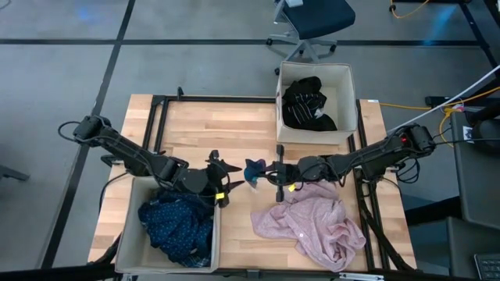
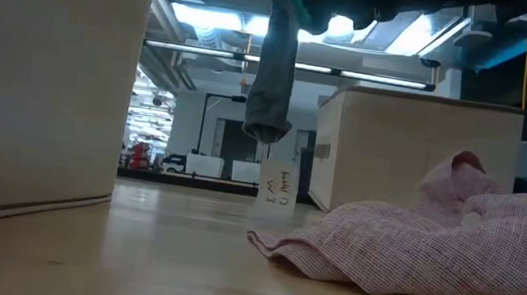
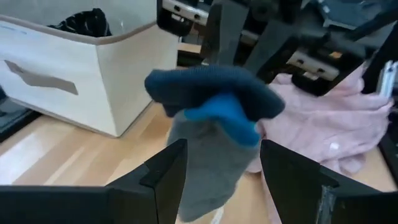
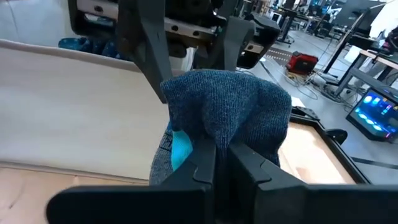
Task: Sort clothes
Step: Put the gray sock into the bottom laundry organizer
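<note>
We see the right pincer point(image 1: 275, 173) over the middle of the table point(image 1: 195, 133), squeezed tight on a small teal sock point(image 1: 253, 170) that hangs down in the air. The left pincer point(image 1: 231, 167) is just beside it, its fingers point(image 3: 163, 177) half open and pointing at the sock, just short of it. The pink shirt point(image 1: 312, 226) lies near right. Blue dotted clothes point(image 1: 178, 222) fill the near-left box point(image 1: 129, 246), black ones point(image 1: 306, 103) the far box point(image 1: 348, 101)
</note>
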Controlling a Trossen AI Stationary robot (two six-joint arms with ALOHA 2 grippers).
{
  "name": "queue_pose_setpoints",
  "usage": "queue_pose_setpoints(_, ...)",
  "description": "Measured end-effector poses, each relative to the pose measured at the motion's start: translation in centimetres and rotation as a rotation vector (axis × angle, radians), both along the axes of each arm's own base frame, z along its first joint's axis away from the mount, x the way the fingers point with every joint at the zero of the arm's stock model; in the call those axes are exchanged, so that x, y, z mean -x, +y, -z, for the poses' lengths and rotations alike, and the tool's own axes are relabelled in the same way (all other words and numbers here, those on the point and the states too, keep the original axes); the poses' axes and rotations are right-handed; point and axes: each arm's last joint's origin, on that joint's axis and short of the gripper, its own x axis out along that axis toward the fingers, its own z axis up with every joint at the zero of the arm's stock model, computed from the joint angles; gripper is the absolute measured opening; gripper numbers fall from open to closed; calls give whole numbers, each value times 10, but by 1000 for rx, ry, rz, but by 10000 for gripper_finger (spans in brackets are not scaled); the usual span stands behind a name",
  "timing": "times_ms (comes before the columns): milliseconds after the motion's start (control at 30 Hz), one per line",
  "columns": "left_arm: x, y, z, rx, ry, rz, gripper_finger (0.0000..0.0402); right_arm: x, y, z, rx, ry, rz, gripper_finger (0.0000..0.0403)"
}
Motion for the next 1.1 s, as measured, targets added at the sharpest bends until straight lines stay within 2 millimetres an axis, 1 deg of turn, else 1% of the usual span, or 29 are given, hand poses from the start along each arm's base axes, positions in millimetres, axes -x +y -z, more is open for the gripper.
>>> queue_pose_setpoints(167,-1,-1,-5,51,-46,16,194,0,0,0,5,-4,2,24)
queue_pose_setpoints(333,-5,8,-3,94,-56,-33,194,-2,1,-1,0,-36,-8,24)
queue_pose_setpoints(567,-9,12,-2,108,-54,-17,189,-9,2,7,11,-47,-11,24)
queue_pose_setpoints(667,-8,12,-2,87,-44,-11,162,-9,2,7,12,-50,-12,24)
queue_pose_setpoints(733,-8,12,-2,73,-40,-6,134,-9,2,6,12,-53,-12,24)
queue_pose_setpoints(933,-8,12,-2,25,-26,12,27,-9,3,5,10,-60,-19,24)
queue_pose_setpoints(967,-8,12,-2,17,-24,15,15,-9,3,5,10,-60,-19,24)
queue_pose_setpoints(1000,-8,12,-2,15,-24,15,10,-9,3,6,10,-60,-19,24)
queue_pose_setpoints(1100,-8,10,-2,13,-20,22,10,-9,3,6,11,-59,-15,24)
